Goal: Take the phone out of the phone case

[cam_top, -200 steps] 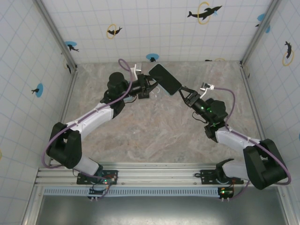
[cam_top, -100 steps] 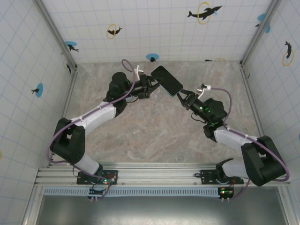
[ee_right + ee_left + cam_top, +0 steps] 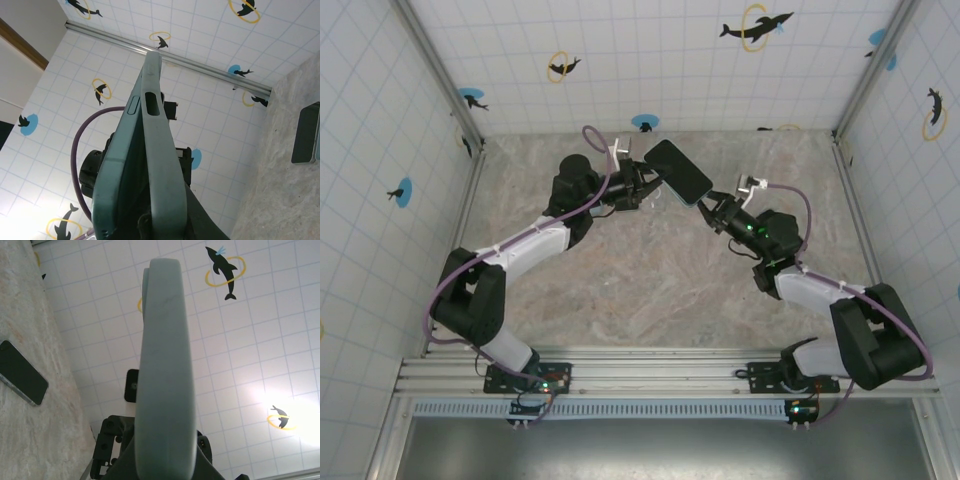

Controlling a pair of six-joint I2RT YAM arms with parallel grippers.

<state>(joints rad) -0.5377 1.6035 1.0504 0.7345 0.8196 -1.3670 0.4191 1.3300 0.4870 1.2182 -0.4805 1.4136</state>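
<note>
Both arms are holding the load up off the table [image 3: 650, 290], in the gap between them. The left gripper [image 3: 645, 186] is clamping hard on one long edge of the pale green case [image 3: 162, 365]. The right gripper [image 3: 708, 207] is pinching, jaws closed down, on the corner nearest it. The phone [image 3: 677, 168] appears to be sitting in the case, dark face turned up, spanning from the left jaws across to the right jaws and reaching out past both on their far side. Risks, as I am judging them: both grips are biting the thin near rim, so the far end is hanging unsupported beyond the jaws. If the right jaws are landing on the case lip alone, a pull is likely just stretching that soft-looking edge and slipping off it. If they are catching phone and case together, both arms are tugging one bundle and nothing is separating. A twist between the two sets of jaws is risking the phone popping free all at once and dropping to the table below the jaws. (A dark flat slab [image 3: 20, 372], phone-like, is lying on the table off to one side of the jaws in both wrist views; I cannot tell what it is, but a falling phone could be landing on it.)
</note>
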